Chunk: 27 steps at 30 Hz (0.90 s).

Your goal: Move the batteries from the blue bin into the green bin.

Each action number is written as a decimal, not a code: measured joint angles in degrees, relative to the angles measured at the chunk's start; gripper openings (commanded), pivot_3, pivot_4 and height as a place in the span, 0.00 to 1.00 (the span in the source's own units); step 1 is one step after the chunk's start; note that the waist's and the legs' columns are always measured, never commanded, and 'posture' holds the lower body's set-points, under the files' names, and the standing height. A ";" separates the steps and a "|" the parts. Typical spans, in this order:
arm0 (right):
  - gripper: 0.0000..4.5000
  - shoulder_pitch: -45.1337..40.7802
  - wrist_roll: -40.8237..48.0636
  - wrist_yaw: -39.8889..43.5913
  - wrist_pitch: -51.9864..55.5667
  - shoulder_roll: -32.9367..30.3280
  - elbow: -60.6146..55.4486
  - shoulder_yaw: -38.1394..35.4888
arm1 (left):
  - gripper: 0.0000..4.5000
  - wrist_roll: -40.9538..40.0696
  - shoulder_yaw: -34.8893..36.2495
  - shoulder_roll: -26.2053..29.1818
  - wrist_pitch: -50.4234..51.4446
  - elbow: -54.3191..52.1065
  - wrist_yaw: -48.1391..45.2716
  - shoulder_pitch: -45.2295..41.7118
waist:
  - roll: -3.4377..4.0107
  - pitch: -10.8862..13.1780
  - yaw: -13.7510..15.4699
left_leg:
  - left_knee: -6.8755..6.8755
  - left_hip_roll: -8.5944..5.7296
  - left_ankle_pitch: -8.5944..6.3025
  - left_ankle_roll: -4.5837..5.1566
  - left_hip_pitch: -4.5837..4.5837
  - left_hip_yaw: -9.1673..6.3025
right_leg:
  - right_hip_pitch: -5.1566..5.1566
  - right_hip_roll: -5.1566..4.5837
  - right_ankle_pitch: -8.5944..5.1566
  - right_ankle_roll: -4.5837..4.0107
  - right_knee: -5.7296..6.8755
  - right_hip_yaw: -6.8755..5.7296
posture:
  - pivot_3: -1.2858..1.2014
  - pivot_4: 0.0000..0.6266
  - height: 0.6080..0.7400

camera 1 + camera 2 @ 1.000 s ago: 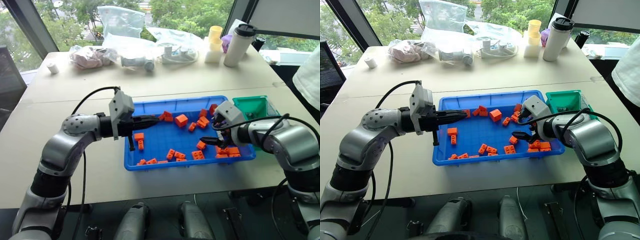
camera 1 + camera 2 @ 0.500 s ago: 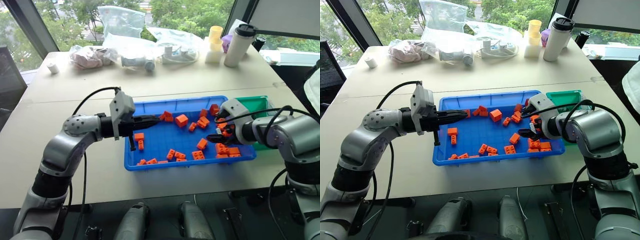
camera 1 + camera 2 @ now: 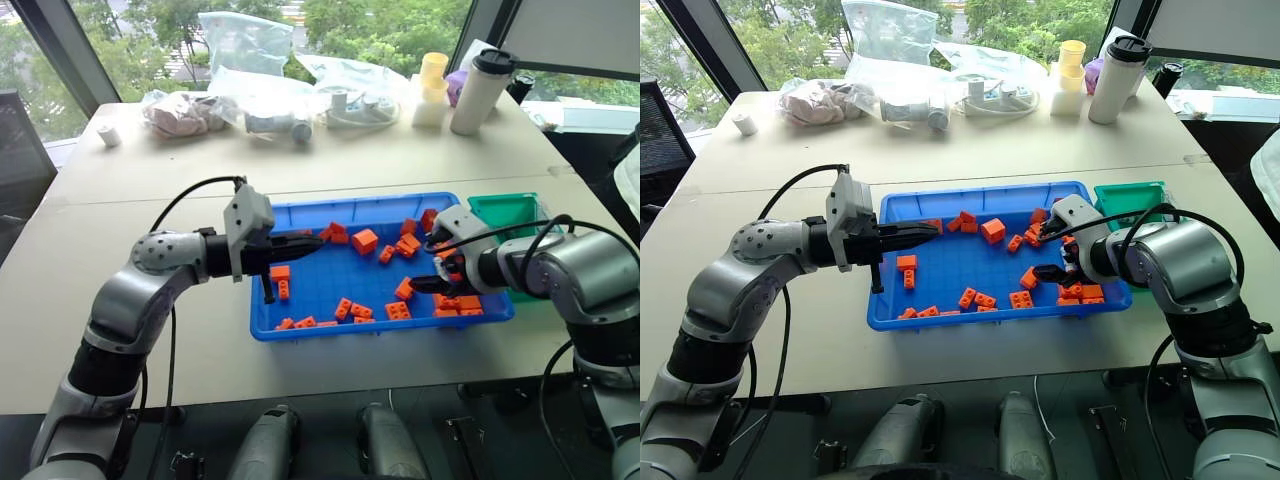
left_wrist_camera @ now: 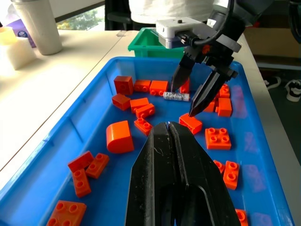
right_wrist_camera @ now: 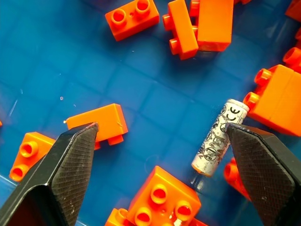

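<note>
Right wrist view: spread right hand (image 5: 155,169) hanging over a battery (image 5: 220,137).

Battery is lying on the blue bin (image 3: 300,302) floor among orange bricks (image 5: 197,23), just beside one fingertip, likely being lined up for a pinch. Green bin (image 3: 510,208) is waiting beside the tray on the desk (image 3: 150,170). Left hand (image 4: 169,129), fingers pressed together, is idling over the tray's left end.

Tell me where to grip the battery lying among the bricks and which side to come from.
Grip the battery across its middle, from above: it lies flat on the blue bin floor, its sides mostly clear, orange bricks crowding its ends. The open right gripper would need recentring.
</note>
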 measured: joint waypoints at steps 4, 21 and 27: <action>0.99 -1.38 0.18 -2.53 0.47 2.61 3.22 -2.10 | 0.00 0.00 -0.06 0.01 0.00 -0.18 0.12 0.23 | -0.03 -0.02 0.01 | 0.00 0.00 0.00 0.00 0.01 -0.01 | 0.01 0.00 0.00 0.00 0.00 0.00 | 0.52 0.24 1.00; 0.99 -1.13 3.81 -7.25 0.74 2.60 6.74 -2.48 | 0.00 -0.06 -0.10 0.00 0.29 -3.37 1.84 1.82 | -0.03 -0.02 0.15 | -0.01 -0.03 0.00 0.00 -0.02 -0.03 | 0.02 -0.03 0.00 0.00 -0.02 -0.02 | 0.52 0.24 1.00; 0.99 1.30 4.36 -1.62 -4.46 -7.08 0.04 7.05 | 0.00 -0.07 -0.12 -0.08 0.31 -3.28 1.96 1.76 | -0.03 -0.02 0.05 | 0.01 -0.05 -0.01 0.03 -0.05 -0.02 | 0.02 -0.05 -0.01 0.01 -0.06 -0.08 | 0.52 0.24 1.00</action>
